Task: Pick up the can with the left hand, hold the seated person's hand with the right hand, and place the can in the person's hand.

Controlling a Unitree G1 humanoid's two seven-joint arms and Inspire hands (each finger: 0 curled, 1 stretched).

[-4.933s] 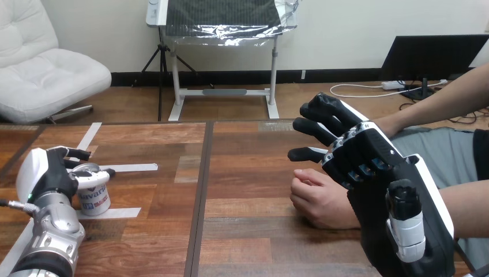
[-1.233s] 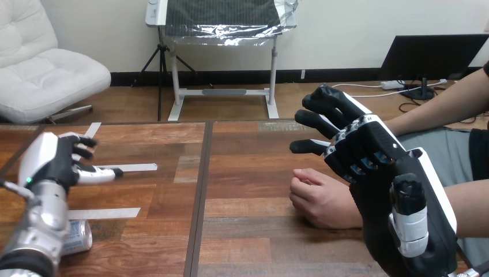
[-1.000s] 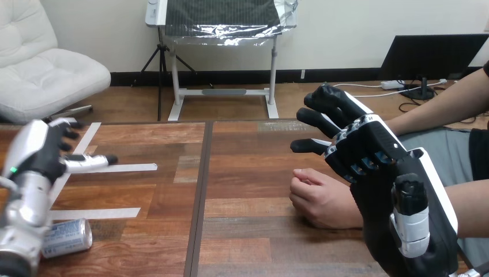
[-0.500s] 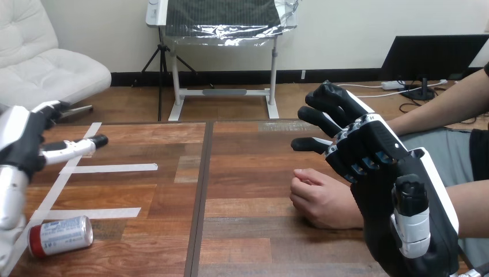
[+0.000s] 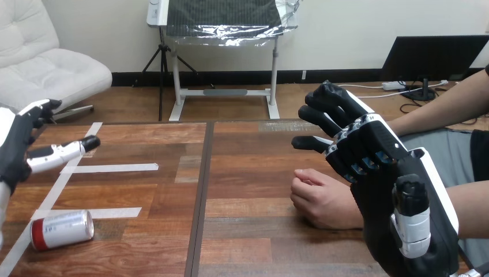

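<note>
Currently: can down, both hands empty

1. The can (image 5: 61,229) lies on its side near the table's (image 5: 242,173) near left edge, beside white tape strips (image 5: 115,168). Bare wood runs from it to the person's hand (image 5: 323,199), a loose fist resting on the table.
2. My left hand (image 5: 20,151) hovers above the can, fingers straight, holding nothing.
3. My right hand (image 5: 375,156) is raised beside the fist, fingers loosely spread, gripping nothing.

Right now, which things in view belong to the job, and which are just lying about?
Job: can, on its side; left hand, open, apart from it; right hand, open, near the person's hand.
Lying about: white tape strips on the table.
</note>
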